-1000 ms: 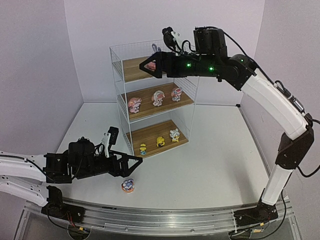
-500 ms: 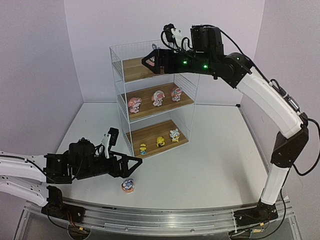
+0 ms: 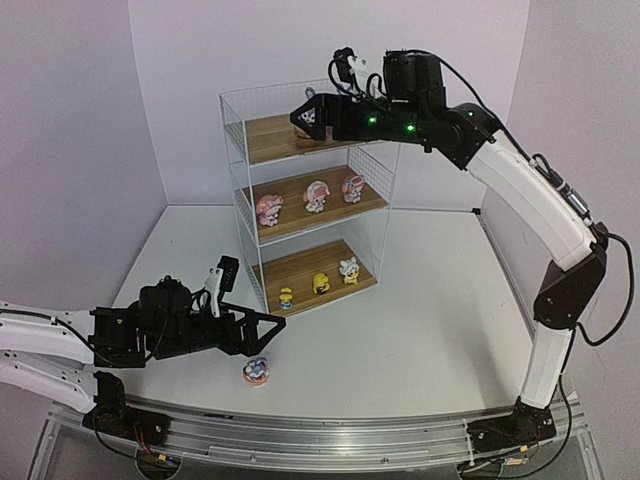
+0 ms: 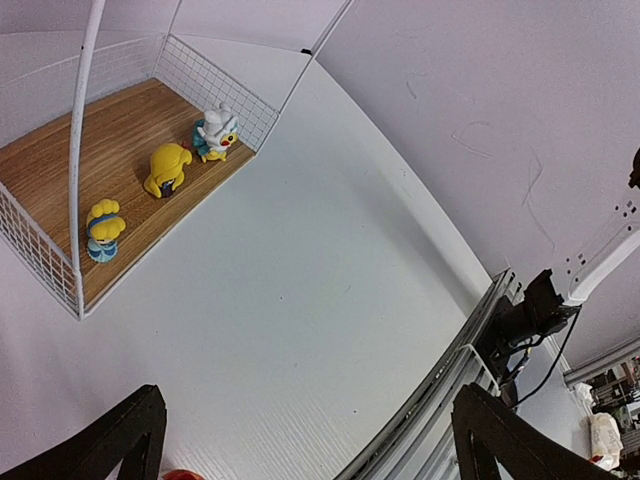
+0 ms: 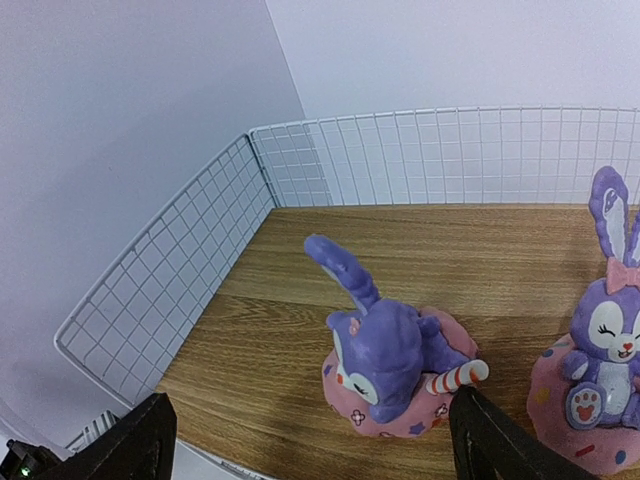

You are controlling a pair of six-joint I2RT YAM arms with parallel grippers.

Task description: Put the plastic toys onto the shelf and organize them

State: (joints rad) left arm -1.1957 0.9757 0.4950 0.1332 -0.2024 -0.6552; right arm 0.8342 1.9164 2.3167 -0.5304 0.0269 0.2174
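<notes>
The shelf (image 3: 243,160) holds three pink-white toys (image 3: 317,195) on the middle board and three yellow/white toys (image 3: 321,283) on the bottom board. My right gripper (image 3: 303,120) is open over the top board (image 5: 300,290). In the right wrist view a purple bunny (image 5: 395,365) sits there between my open fingers, leaning forward. A second bunny (image 5: 600,380) stands upright to its right. A third purple bunny (image 3: 256,371) lies on the table. My left gripper (image 3: 275,322) is open just above and beyond it. Only that bunny's red edge (image 4: 180,474) shows in the left wrist view.
The wire mesh walls (image 5: 170,280) close the left and back of the top board. The left wrist view shows the bottom board's toys (image 4: 167,168) and the wire front post (image 4: 80,150). A metal rail (image 3: 330,440) runs along the table's near edge.
My right gripper has shifted a little, staying level, over the top board. The left arm has barely moved.
</notes>
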